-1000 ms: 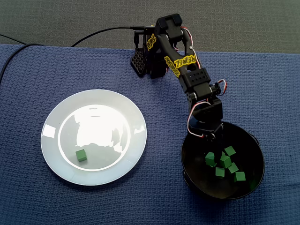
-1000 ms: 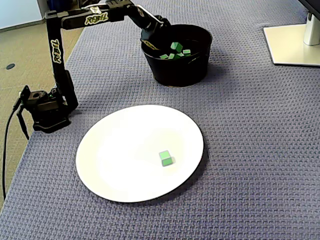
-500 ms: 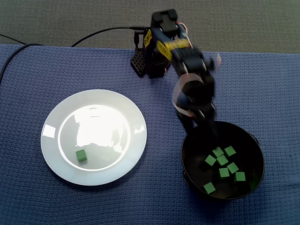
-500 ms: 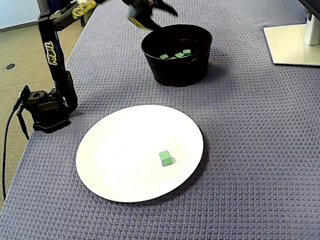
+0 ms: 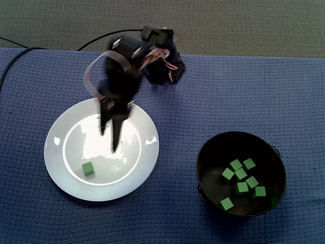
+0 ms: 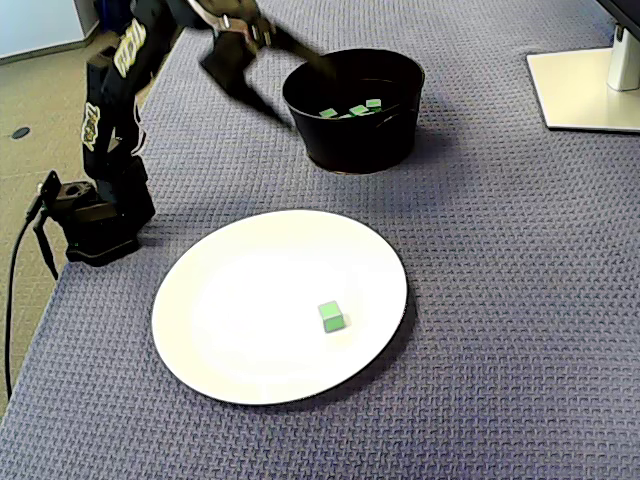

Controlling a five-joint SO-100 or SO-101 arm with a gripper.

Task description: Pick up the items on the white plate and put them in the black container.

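Fixed views, both.

- **White plate** [image 5: 144,165]: rests on the cloth-covered counter [image 5: 172,218]. It carries one green cube [image 5: 88,169] near its lower-left rim in the view from above. The cube sits alone and clear of everything, so it looks like the last piece to fetch.
- **Black container** [image 5: 204,152]: stands well apart from the plate, to the plate's right in that view. It holds several green cubes [image 5: 241,174] lying loose on its floor.
- **Hand** [image 5: 109,140]: blurred, hanging above the plate's upper middle and short of the lone cube. The fingers are spread and empty, probably ready to drop around that cube.
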